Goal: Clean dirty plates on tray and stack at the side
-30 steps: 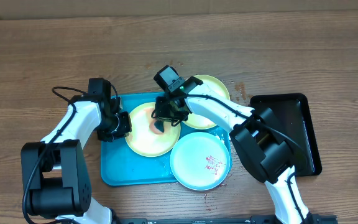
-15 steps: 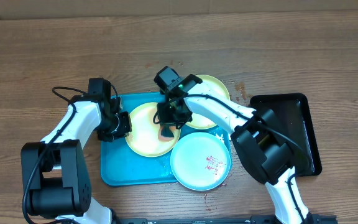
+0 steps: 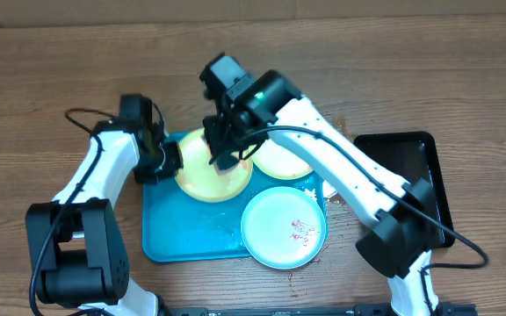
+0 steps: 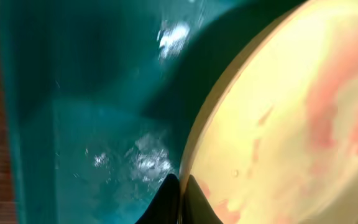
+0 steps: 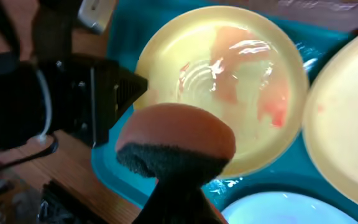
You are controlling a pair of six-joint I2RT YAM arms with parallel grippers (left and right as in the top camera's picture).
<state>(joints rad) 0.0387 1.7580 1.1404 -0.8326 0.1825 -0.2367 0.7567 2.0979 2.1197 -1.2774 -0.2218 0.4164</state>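
A pale yellow-green plate (image 3: 207,180) smeared with red sauce is tilted up off the turquoise tray (image 3: 169,233). My left gripper (image 3: 169,162) is shut on its left rim; the pinch shows in the left wrist view (image 4: 180,190). My right gripper (image 3: 227,145) is shut on an orange sponge with a dark scrub face (image 5: 176,140) and holds it above that plate (image 5: 241,93). A second yellow-green plate (image 3: 284,162) lies at the tray's back right. A pale blue plate (image 3: 281,226) with a small red smear lies at the front right.
A black rectangular tray (image 3: 411,189) stands on the wooden table to the right. Water drops glisten on the turquoise tray floor (image 4: 104,155). Small sauce spots mark the table near the back right plate.
My right arm has risen, lifting the sponge off the plate. My left gripper has tilted the yellow-green plate up and slightly back.
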